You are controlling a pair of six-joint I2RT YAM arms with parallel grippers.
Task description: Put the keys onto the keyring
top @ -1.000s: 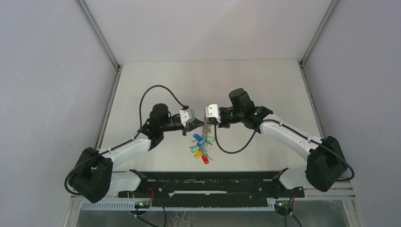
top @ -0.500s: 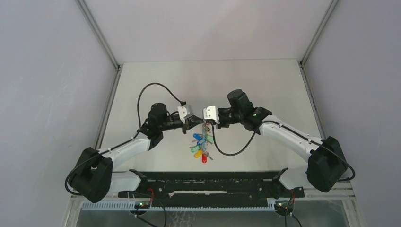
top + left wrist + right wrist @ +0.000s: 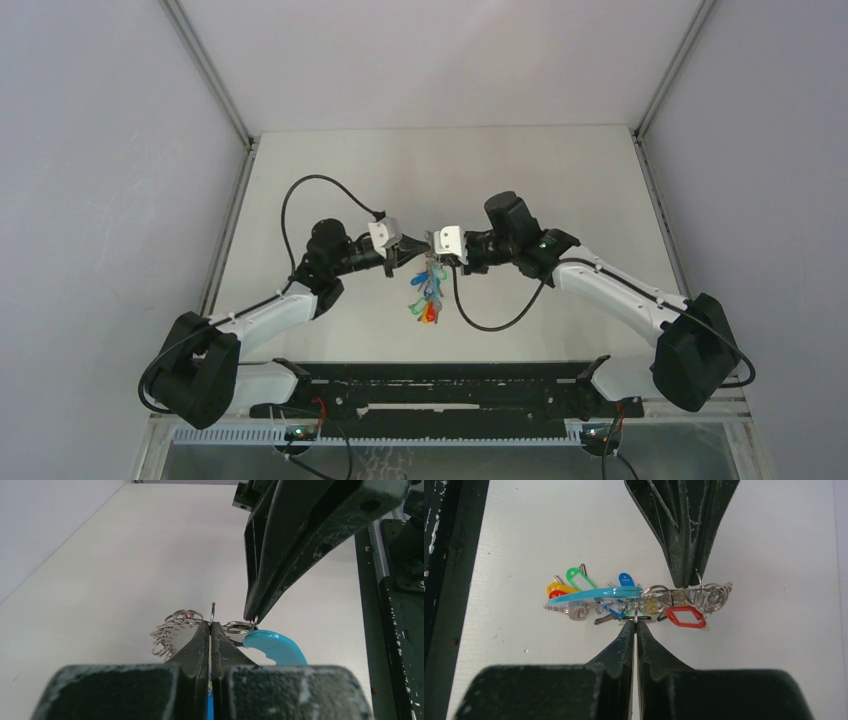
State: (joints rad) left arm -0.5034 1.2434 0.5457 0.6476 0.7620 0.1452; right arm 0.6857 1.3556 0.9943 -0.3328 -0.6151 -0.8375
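The keyring (image 3: 594,596) hangs edge-on between my two grippers, its turquoise segment (image 3: 272,646) beside a row of silvery rings (image 3: 172,626). The keys (image 3: 574,582), with yellow, green, blue and red tags, dangle from it in a bunch (image 3: 428,298) above the table. My left gripper (image 3: 211,625) is shut on a thin wire ring at the keyring's silvery end. It enters the right wrist view from above (image 3: 689,582). My right gripper (image 3: 635,623) is shut on a small ring at the bunch's middle, facing the left gripper (image 3: 415,255) almost tip to tip (image 3: 437,258).
A white table (image 3: 560,180) lies between grey walls with metal corner posts. A black rail (image 3: 440,385) runs along the near edge between the arm bases. Black cables (image 3: 310,200) loop off both wrists.
The bunch of keys still hangs in the air under the grippers. The left gripper rose slightly, both staying shut.
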